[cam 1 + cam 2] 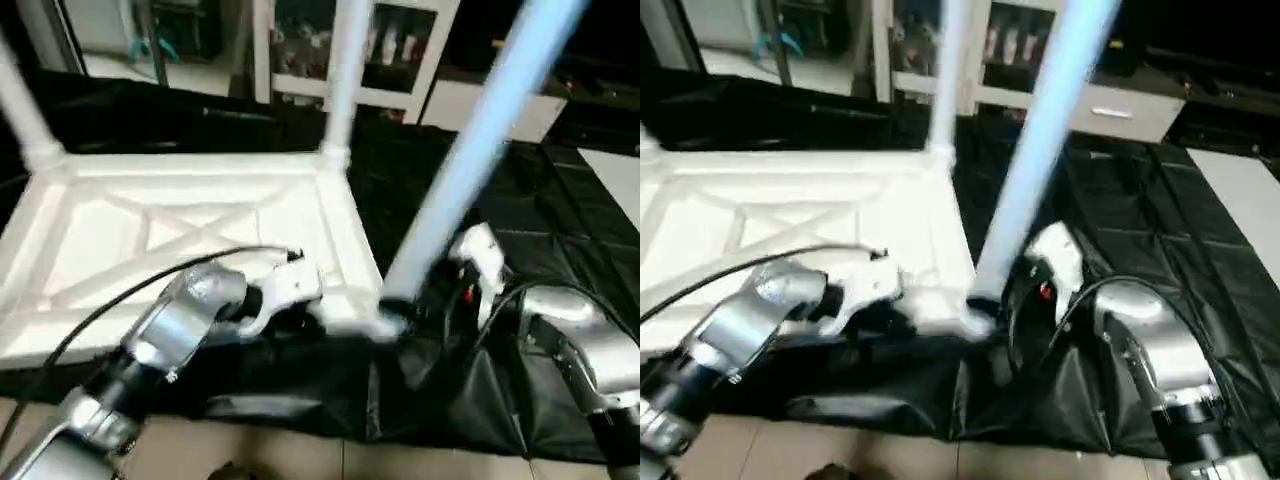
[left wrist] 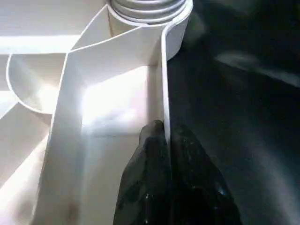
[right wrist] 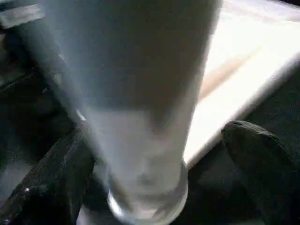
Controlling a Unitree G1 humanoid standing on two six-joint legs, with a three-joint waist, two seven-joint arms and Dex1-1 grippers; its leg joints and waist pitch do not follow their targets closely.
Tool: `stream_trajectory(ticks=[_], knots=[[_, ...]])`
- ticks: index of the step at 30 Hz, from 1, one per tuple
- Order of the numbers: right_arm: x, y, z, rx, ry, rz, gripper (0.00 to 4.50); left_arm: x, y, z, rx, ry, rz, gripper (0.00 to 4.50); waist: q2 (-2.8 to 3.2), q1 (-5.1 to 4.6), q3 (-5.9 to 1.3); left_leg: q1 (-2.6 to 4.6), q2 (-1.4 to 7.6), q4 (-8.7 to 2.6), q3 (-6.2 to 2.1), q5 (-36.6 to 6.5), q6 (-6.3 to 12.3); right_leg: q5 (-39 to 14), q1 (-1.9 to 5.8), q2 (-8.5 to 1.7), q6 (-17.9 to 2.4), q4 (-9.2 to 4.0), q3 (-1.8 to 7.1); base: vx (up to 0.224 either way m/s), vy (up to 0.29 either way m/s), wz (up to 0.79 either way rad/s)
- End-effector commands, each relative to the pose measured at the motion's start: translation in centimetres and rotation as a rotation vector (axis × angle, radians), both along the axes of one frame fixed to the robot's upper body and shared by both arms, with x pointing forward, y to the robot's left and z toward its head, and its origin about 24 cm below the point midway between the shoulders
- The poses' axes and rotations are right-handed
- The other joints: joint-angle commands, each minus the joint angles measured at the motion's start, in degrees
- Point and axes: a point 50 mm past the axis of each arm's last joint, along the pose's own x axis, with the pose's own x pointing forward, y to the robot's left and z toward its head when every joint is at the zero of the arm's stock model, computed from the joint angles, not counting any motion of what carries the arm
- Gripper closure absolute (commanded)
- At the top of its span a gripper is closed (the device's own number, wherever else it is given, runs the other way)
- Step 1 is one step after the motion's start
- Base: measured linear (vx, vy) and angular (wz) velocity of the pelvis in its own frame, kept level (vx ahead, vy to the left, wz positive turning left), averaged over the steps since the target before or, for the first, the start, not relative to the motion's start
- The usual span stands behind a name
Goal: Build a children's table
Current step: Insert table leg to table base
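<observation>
Between the spread fingers (image 3: 56,173) of my right gripper (image 3: 159,173) stands a white table leg (image 1: 470,160), its foot in the corner socket (image 1: 375,322) of the upturned table top (image 1: 180,240), neither finger touching it as far as I see. My left gripper (image 2: 166,136) is pinched shut on the table top's side wall just short of that socket. Table lies on a black mat (image 1: 540,230), two more legs (image 1: 345,70) upright at the far corners beyond both grippers.

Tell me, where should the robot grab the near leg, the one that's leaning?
Probably low on the near leg, just above the corner socket, coming from the robot's right side. The tube is round there and the right gripper already has its fingers open on either side of it. The table top blocks the other side.
</observation>
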Motion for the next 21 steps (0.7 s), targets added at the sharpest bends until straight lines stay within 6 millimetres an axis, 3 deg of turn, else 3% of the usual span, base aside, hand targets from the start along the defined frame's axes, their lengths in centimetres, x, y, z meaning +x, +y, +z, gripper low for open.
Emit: stream_trajectory(ticks=[1,6,10,15,21], knots=[[-0.4,0.1,0.4,-0.023,-0.011,0.072,0.02,-1.0,-1.5,0.0,-0.030,0.025,-0.116,4.50,0.41,-0.22,-3.30,1.88,3.79,-3.89,-1.03,-11.68,0.98,-9.14,1.42,-4.95,-12.99,-4.04,2.70,0.000,0.000,0.00],[-0.9,0.5,0.1,-0.077,0.003,0.192,0.02,-1.1,-1.2,0.0,-0.018,0.025,-0.126,4.50,0.18,-0.29,-3.41,1.50,3.77,-3.92,-1.13,-12.83,0.16,-11.43,1.60,-5.21,-11.89,-4.00,2.57,0.000,0.000,0.00],[-1.0,0.6,-0.4,-0.117,0.009,0.254,0.02,-1.2,-1.2,0.1,-0.018,0.022,-0.131,4.50,-0.04,-0.26,-3.57,1.31,3.66,-3.66,-1.08,-10.87,0.87,-9.42,1.73,-5.27,-12.05,-3.76,2.61,0.000,0.000,0.00],[-1.0,0.8,-0.6,-0.117,0.016,0.291,0.47,-1.2,-1.2,0.0,-0.012,0.015,-0.126,4.50,-0.12,-0.06,-3.75,1.37,3.64,-3.39,-0.96,-8.57,2.05,-6.15,1.77,-5.11,-13.09,-3.30,2.50,0.000,0.000,0.00],[-0.8,0.8,-0.9,-0.077,0.030,0.257,0.98,-1.3,-1.1,-0.1,-0.012,0.021,-0.127,4.50,-0.01,0.11,-3.70,1.47,3.67,-3.42,-0.96,-9.37,1.83,-7.20,1.72,-5.16,-13.29,-3.42,2.47,0.000,0.000,0.00]])
